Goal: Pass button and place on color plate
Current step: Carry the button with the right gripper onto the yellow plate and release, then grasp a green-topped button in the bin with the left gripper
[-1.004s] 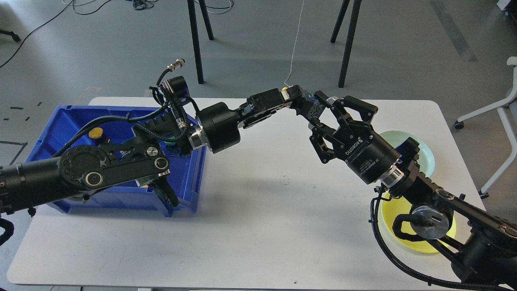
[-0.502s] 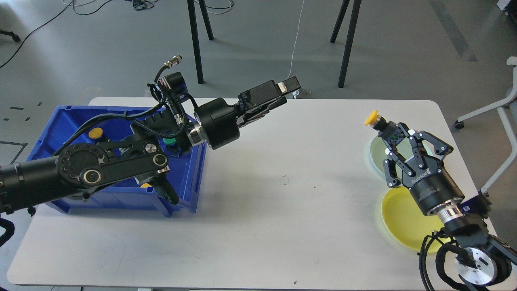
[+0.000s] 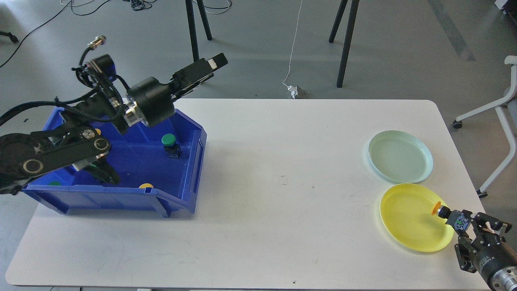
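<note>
both arms have parted since the handover: the left gripper (image 3: 210,64) has pulled back above the blue plastic bin (image 3: 190,161), its fingers wide open and empty, while the right gripper (image 3: 460,222) has swung down and now clamps the yellow-capped push button (image 3: 438,210) over the near-right rim of the round yellow plate (image 3: 404,218). only the release seems left.

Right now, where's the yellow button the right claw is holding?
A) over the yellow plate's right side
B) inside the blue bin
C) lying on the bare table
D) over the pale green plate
A: the right claw is shut on the yellow button, whose cap sits over the right part of the yellow plate, near its rim; the pale green plate has nothing on it.
</note>
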Robot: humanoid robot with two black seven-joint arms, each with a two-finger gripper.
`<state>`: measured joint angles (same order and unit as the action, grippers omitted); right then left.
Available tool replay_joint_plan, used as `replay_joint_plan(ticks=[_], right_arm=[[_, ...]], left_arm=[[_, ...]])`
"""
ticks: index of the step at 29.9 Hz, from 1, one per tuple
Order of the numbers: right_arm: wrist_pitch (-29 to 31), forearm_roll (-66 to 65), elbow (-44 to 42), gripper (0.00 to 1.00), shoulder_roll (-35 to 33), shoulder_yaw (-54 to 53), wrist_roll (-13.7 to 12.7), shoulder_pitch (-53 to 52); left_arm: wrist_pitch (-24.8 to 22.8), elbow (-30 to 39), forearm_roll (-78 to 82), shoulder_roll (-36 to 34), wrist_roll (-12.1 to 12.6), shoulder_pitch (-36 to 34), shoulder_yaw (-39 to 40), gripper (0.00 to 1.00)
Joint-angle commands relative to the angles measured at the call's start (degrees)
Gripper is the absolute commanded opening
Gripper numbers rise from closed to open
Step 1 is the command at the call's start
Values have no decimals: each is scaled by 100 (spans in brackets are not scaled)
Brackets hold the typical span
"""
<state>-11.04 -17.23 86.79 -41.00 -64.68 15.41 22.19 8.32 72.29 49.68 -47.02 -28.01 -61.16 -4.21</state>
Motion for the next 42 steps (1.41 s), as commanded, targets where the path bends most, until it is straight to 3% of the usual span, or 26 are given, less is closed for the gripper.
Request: replay_joint_plan(ticks=[1,2,3,11,14,18,28,42], right_arm=[[-3,18,-13,66,31,8,-20,-119],[40,44,-13,94,48,-18,-20,-145],[58,70,-5,99,57,-79,-29,-145],[909,516,83,98,110,-922,-73,-408],[1410,1202,66,98,49,-1379,-274,-908],[1552,1415,39,98,57,-1574,-547,-1673],[1701,1468,66,98,251,-1583,-548,-1938],[1763,1468,66,98,251,-1671,-539,-1877]], left_arm=[[-23,-723,1077,-431,1,17,-720,88],[-23,-1012,1314,-431,1,43,-974,88],[-15,-1259,1516,-414,1,69,-1168,88],[21,-2446,2002,-239,1,543,-1917,88],[21,-3026,2159,121,1,772,-1935,88],[29,-3624,2309,368,1,1036,-1926,87],[38,-3906,2309,378,1,1098,-1926,87],[-23,-4003,2327,492,1,1230,-1935,78]])
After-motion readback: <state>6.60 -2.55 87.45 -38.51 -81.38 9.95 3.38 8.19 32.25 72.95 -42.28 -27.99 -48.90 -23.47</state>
